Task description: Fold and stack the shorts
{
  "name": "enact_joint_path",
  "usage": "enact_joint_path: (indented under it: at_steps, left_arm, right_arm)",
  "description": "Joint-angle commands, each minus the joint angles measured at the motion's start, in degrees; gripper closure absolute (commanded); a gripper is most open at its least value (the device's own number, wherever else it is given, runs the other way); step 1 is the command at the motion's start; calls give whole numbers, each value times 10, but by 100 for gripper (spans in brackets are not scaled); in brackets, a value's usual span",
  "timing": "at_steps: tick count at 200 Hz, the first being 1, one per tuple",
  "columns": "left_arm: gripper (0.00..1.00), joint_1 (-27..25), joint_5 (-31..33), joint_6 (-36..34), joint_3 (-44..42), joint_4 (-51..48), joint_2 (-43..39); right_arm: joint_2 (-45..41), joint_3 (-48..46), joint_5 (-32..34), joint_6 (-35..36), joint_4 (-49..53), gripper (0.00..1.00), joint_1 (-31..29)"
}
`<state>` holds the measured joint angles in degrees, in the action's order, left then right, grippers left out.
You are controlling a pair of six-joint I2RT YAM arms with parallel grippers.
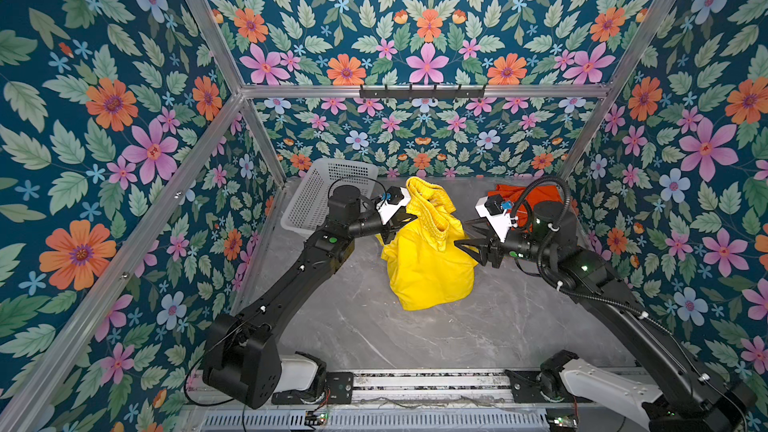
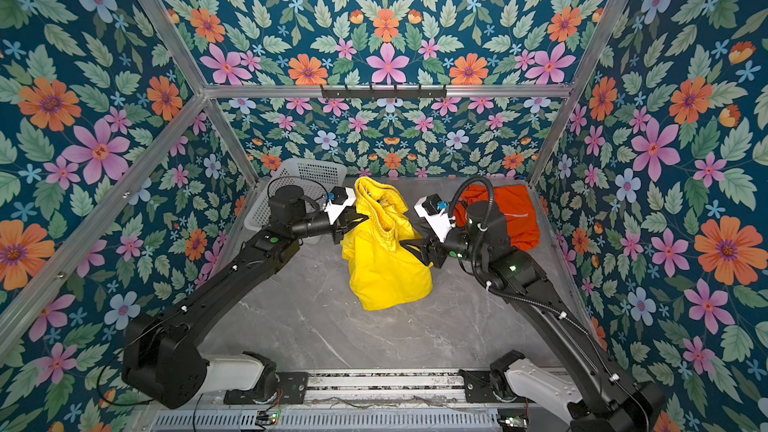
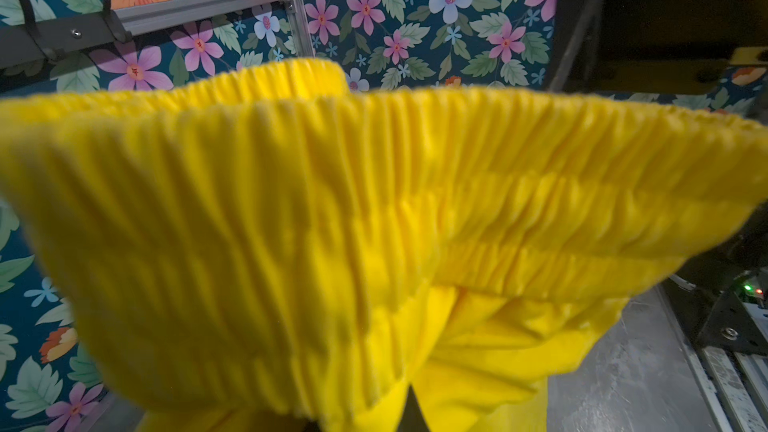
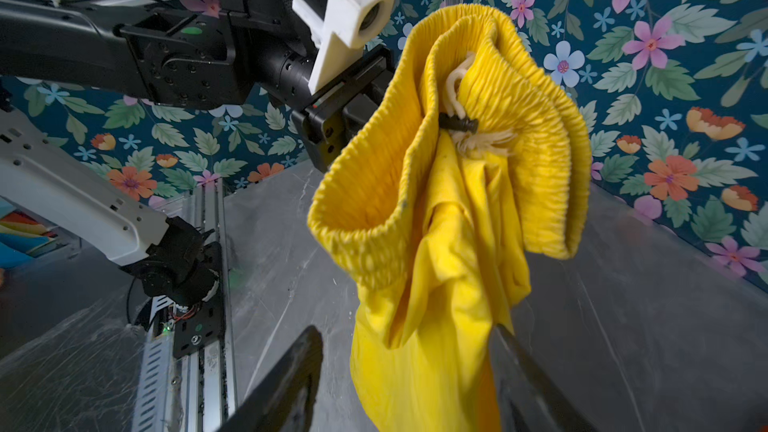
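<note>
Barely started: left end effector is gripping yellow shorts by waistband, right end effector is hovering released beside them, orange shorts are lying crumpled. Nothing folded.

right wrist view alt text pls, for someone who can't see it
Yellow shorts hang bunched from the left gripper, shut on their gathered waistband. The right gripper is open, its jaws showing on either side of the dangling fabric; grey table and floral walls behind.
</note>
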<state>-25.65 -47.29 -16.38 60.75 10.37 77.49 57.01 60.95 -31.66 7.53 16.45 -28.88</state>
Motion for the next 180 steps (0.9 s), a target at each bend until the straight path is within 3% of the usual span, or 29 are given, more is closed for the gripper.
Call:
enact_joint_path:
  at_steps: [1, 38, 80, 114, 139, 160, 167, 180]
  left_arm:
    - [100, -4, 13, 38, -1, 63, 4]
    - [100, -15, 1, 40, -7, 78, 8]
    - [100, -20, -2, 34, -6, 65, 11]
    - [100, -23, 2, 35, -4, 63, 11]
    - [100, -25, 12, 40, 2, 51, 18]
    - [100, -25, 40, 56, 7, 37, 29]
    - [93, -25, 60, 64, 12, 26, 33]
    - [75, -24, 115, 76, 26, -8, 41]
  right_arm:
    - [-22, -27, 49, 10, -17, 37, -22]
    - [2, -59, 85, -8, -96, 38, -64]
    - [31, -67, 137, -21, -198, 39, -73]
    - [42, -72, 126, -30, -255, 41, -75]
    - [57, -65, 106, -36, -269, 58, -76]
    - [62, -58, 120, -31, -257, 88, -76]
    - [62, -55, 142, -31, -249, 96, -75]
    - [62, -38, 151, -10, -192, 100, -65]
